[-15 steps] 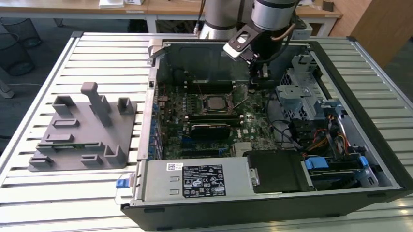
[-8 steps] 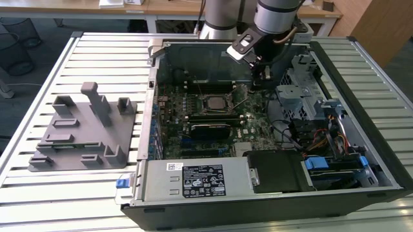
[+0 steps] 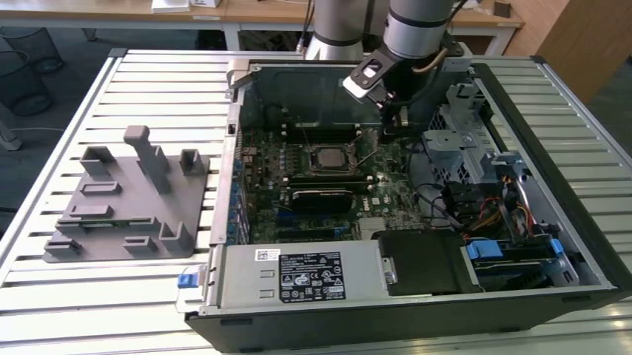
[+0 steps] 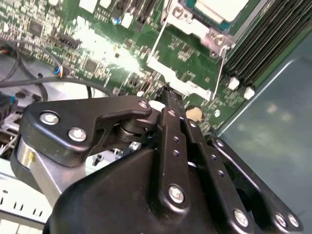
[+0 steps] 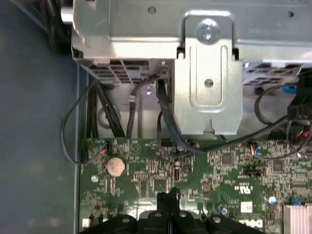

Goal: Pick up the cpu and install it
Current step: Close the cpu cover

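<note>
The cpu [image 3: 326, 157], a small square chip with a pale silver top, lies in the black socket frame [image 3: 304, 157] in the middle of the green motherboard [image 3: 390, 188] inside the open computer case. The second wrist view shows the cpu [image 4: 222, 7] under the metal socket frame [image 4: 195, 27], with a thin wire lever [image 4: 155, 41] alongside it. My gripper [image 3: 392, 132] hangs over the board to the exterior view's right of the socket, apart from the cpu. Its black fingers [image 5: 168, 200] are pressed together and shut, the tips [image 4: 167, 92] just above the board with nothing seen between them.
A grey plastic tray [image 3: 129, 200] with upright posts stands on the slatted table at the exterior view's left of the case. A metal drive cage [image 5: 207, 73] and black cables [image 5: 165, 117] sit beside the board. The power supply [image 3: 296, 275] fills the case's near side.
</note>
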`<state>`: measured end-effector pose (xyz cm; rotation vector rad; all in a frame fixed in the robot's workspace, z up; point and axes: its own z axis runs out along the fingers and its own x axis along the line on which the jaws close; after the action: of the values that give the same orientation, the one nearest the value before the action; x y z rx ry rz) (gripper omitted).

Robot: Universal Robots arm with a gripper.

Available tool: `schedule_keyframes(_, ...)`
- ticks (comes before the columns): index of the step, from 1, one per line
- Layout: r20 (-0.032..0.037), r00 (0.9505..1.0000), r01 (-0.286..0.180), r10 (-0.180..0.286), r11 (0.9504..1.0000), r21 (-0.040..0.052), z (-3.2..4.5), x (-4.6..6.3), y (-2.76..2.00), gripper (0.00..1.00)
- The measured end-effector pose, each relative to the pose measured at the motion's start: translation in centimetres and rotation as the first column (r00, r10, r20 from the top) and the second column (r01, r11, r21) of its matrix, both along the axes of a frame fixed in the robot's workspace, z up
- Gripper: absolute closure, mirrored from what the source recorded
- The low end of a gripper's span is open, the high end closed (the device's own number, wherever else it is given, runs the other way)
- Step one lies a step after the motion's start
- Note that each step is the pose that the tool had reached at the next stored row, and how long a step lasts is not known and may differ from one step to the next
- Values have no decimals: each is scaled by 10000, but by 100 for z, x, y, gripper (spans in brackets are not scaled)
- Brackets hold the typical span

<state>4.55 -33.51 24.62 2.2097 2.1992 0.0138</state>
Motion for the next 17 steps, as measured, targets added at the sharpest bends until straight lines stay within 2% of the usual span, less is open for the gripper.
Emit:
schedule_keyframes(6, 0, 10000, 1, -1, 10000, -1, -8, -164, -1, 89)
schedule_keyframes(17, 0, 10000, 1, -1, 10000, 0, -30, -313, 4, 89)
